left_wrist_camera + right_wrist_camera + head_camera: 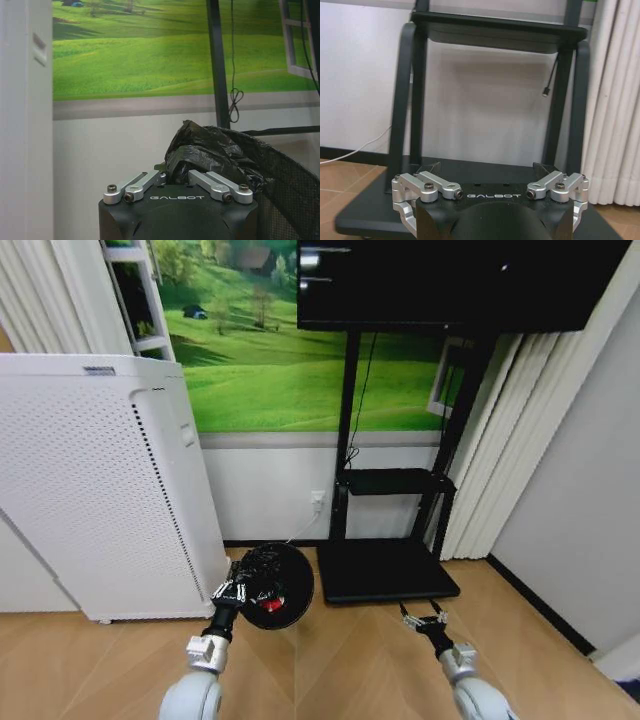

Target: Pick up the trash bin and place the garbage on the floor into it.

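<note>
Now: bin held at left, right arm idle

Left gripper (238, 590) is clamped on the liner-covered rim of the trash bin (280, 580), holding it beside the white perforated appliance (100, 490). Something red shows inside the bin. Right gripper (424, 619) hangs with fingers apart, grasping nothing, just before the black TV stand (385, 568), whose base and posts block the wall ahead. Curtains (500, 440) hang on the right.

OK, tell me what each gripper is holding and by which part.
The left gripper holds the trash bin by its bag-lined rim. The right gripper is open, holding nothing.
</note>
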You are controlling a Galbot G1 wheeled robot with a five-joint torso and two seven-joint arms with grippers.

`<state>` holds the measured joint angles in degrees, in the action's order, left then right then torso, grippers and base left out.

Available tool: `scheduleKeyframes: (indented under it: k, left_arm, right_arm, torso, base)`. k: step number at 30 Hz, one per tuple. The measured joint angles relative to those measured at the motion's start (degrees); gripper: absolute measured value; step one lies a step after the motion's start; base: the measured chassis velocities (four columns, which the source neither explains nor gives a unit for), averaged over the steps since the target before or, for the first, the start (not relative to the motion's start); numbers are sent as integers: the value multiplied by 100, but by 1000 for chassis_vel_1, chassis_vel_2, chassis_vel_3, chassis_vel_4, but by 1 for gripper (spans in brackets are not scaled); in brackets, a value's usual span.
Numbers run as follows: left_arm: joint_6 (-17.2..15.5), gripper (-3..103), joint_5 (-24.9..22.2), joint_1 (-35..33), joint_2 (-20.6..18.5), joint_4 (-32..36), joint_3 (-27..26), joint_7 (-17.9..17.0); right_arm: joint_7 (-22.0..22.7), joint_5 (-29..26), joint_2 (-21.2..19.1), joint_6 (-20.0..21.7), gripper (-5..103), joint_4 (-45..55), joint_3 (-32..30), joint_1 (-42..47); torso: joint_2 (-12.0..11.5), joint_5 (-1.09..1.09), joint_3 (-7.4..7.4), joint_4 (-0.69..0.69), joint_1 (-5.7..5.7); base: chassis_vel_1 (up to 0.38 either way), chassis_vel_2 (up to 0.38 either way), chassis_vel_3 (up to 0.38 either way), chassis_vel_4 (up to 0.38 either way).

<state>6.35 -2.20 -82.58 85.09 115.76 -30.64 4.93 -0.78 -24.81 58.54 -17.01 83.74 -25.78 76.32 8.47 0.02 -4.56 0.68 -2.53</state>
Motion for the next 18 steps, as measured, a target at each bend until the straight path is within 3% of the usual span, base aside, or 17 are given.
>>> scheduleKeyframes:
  k: [7, 18]
  left_arm:
    - [3, 7, 0, 75, 12, -96, 17, 2]
    - [45, 7, 1, 96, 14, -205, 21, -6]
  right_arm:
    - [5, 128, 9, -24, 100, -158, 81, -154]
    - [38, 206, 55, -5, 100, -344, 115, -221]
  torso:
    - [0, -2, 0, 1, 0]
    - [0, -3, 0, -2, 0]
  base:
    - [-190, -177, 198, 159]
    - [41, 6, -40, 14]
